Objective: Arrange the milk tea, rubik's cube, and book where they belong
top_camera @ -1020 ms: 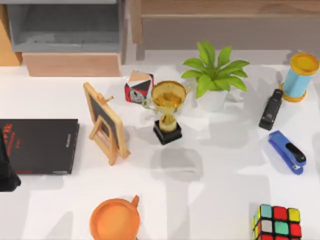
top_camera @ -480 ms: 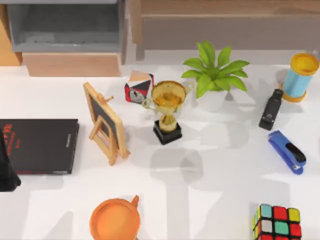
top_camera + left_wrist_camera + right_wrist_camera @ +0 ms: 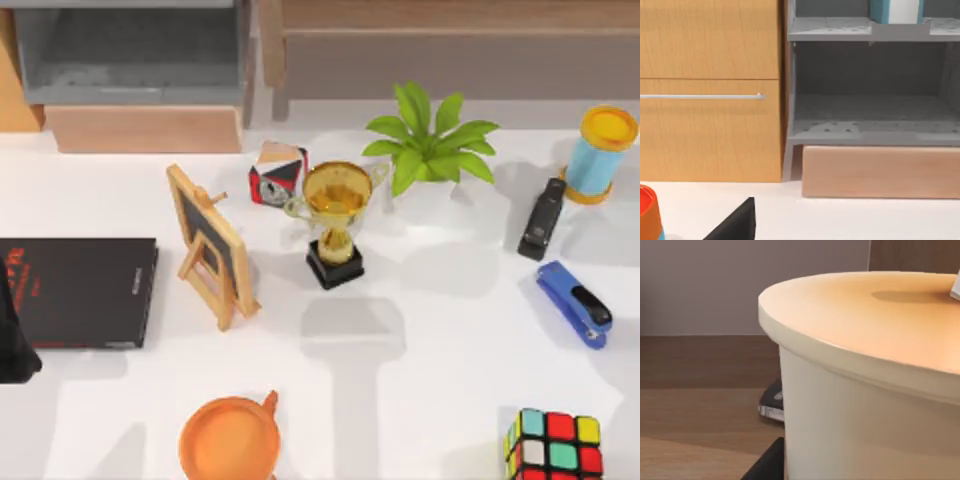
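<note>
Across the top view, a white table crowded with desk things. At its back left, a wood cabinet with a grey open shelf unit beside it; along the back right, a low wooden shelf.

On the upper grey shelf, seen from the left wrist, the book: standing upright, light-blue cover and white page edges showing.

Close against the right wrist camera, a cream cup with a peach lid, probably the milk tea, before a brown wood panel. At the lower edge of that view, a dark wedge beside the cup, apparently the right gripper; cannot tell whether clamped on the cup or apart.

At the table's left side, a thin black book lying flat, the left arm at the edge just beside it. Low in the left wrist view, a dark tip of the left gripper; grip state impossible to tell.

Mid-table: a potted plant, a small chalkboard easel, a gold trophy, all apart.

At the near right corner, the rubik's cube, resting on the table, well apart from everything else.
</note>
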Controlling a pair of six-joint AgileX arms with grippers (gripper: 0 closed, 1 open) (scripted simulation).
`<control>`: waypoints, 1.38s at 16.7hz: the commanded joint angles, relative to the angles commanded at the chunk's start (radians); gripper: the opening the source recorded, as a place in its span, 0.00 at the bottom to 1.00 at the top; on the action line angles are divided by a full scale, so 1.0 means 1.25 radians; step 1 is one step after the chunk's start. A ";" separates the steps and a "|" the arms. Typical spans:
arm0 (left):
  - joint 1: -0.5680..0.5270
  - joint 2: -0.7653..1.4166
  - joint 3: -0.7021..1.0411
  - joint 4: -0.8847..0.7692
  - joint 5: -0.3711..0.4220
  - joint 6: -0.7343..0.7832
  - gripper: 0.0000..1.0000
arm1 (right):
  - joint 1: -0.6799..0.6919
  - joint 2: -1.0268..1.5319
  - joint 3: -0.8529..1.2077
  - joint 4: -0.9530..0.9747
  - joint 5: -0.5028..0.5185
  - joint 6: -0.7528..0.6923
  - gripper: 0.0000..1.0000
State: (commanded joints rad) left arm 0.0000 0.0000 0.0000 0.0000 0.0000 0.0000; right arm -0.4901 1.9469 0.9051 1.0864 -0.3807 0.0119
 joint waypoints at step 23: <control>0.000 0.000 0.000 0.000 0.000 0.000 1.00 | -0.039 0.207 0.000 0.190 -0.092 0.003 0.15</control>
State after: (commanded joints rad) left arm 0.0000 0.0000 0.0000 0.0000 0.0000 0.0000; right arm -0.5388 2.2054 0.9046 1.3240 -0.4954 0.0154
